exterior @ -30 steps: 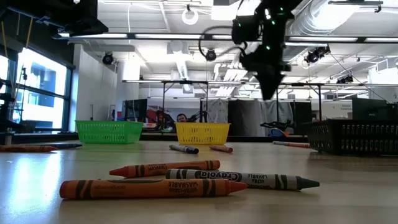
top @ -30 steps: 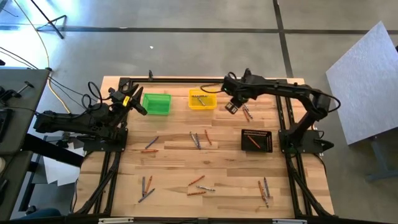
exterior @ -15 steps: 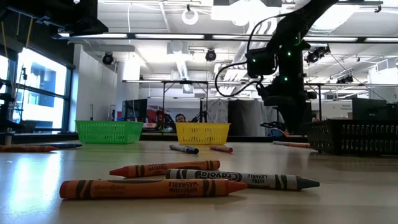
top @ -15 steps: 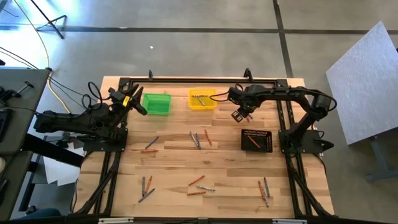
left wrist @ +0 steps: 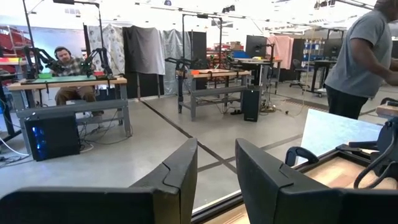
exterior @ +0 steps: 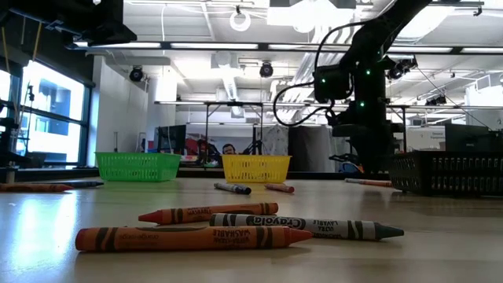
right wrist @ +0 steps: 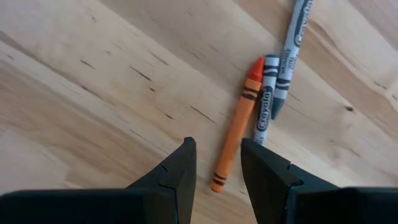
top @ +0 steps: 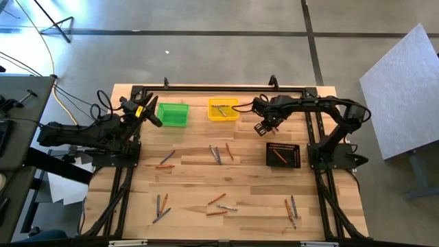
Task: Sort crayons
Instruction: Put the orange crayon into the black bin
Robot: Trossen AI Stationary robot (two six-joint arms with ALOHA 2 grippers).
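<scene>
While the left gripper (top: pixel 152 116) waits parted beside the green mesh bin (top: pixel 172 114), I hold my right gripper (right wrist: pixel 217 165), fingers apart and empty, above the orange wax crayon (right wrist: pixel 237 124) touching a grey crayon (right wrist: pixel 266 107); straddle only orange.

Wood table (top: pixel 240 182) w/ 3 bins at far side: green bin (top: pixel 172 114), yellow bin (top: pixel 223 109), black bin (top: pixel 282 155) lower right. Crayons (top: pixel 218 154) scattered in small groups mid and near edge. Left gripper (top: pixel 151 118) sits just beside green bin. Right gripper (top: pixel 261 128) between yellow and black bins.
</scene>
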